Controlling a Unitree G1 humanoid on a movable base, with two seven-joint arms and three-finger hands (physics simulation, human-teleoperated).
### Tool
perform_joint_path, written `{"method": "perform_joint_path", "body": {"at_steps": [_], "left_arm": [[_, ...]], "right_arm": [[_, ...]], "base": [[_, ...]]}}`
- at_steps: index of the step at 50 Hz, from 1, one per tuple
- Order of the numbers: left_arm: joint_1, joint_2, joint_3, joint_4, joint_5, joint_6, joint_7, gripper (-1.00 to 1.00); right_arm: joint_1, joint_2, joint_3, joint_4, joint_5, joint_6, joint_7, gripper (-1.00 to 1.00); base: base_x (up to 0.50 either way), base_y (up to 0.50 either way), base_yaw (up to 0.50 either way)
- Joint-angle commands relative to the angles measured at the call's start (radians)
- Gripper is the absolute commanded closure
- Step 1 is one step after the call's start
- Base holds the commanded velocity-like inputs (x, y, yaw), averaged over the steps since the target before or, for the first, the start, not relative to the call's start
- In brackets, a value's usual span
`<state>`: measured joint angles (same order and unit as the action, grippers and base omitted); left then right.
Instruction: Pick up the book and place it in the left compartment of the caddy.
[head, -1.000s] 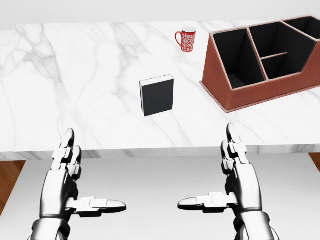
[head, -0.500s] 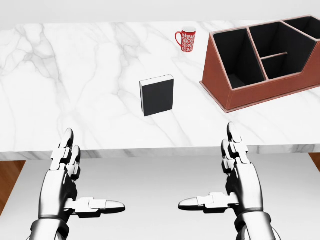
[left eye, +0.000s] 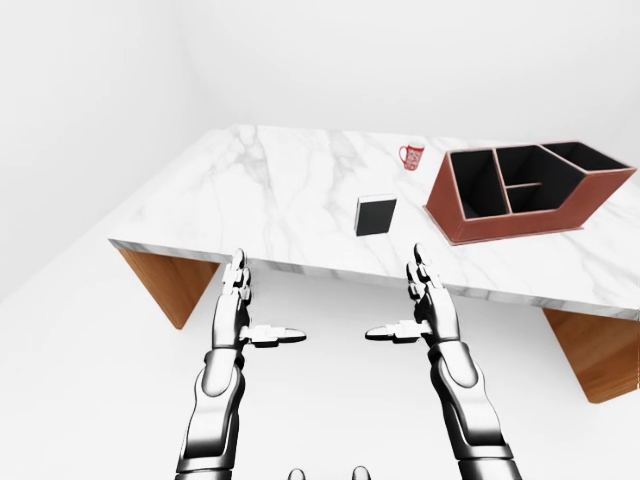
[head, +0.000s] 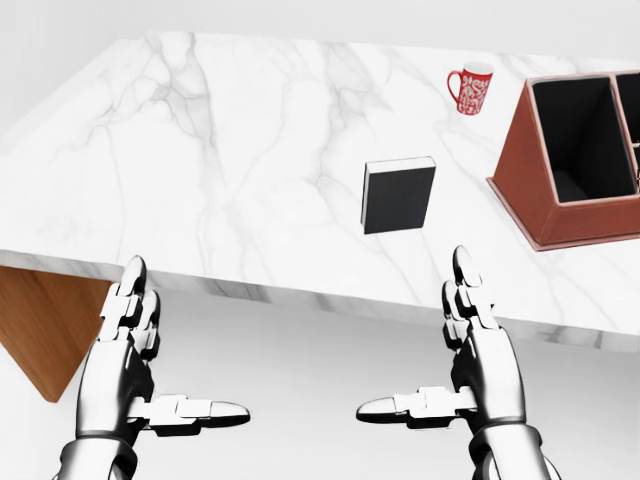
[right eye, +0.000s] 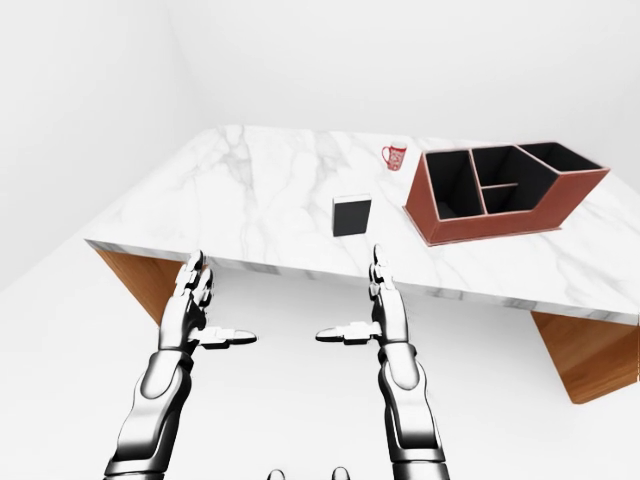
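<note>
Bright, even, diffuse light; sharp simulator renders without blur or glare. The white marble-topped table (left eye: 300, 190) shows scarcely any cast shadows.

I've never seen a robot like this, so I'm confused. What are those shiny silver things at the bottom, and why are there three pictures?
The silver things are the robot's own arms and hands. It is a person-shaped robot in a computer-made world, a bit like a video game. All three pictures come from cameras on its head, so you look out over its arms the way it does. Two work like a pair of eyes and show nearly the same thing.

The left hand and the right hand are both open and hold nothing. They hang in the air, short of the table.

On the white marble table lies a black book. To its right stands a brown caddy, a box split into compartments. Near the caddy stands a red mug.
</note>
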<state>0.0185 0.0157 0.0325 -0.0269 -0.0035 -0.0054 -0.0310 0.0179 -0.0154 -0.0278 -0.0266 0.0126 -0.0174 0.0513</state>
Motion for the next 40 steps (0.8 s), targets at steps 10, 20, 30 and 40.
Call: {"method": "perform_joint_path", "body": {"at_steps": [10,20,30,40], "left_arm": [[0.0,0.0,-0.001,-0.001,0.002,0.002,0.0,-1.0],[-0.007,0.001,0.002,0.016,0.001,-0.009,-0.001,-1.0],[-0.002,0.001,-0.002,0.014,0.01,-0.017,0.003,-1.0],[0.005,-0.001,-0.001,-0.009,0.005,-0.001,0.002,-1.0]], "right_arm": [[0.001,0.001,0.0,-0.002,-0.003,0.002,-0.002,-1.0],[-0.003,0.001,-0.001,0.006,-0.006,0.002,-0.009,-1.0],[-0.008,0.0,-0.006,0.016,-0.01,0.0,-0.023,-1.0],[0.01,-0.002,-0.02,-0.026,0.0,-0.003,-0.033,-1.0]], "base": [[0.0,0.0,0.41],[0.0,0.0,0.34],[0.0,0.0,0.01],[0.0,0.0,0.0]]}}
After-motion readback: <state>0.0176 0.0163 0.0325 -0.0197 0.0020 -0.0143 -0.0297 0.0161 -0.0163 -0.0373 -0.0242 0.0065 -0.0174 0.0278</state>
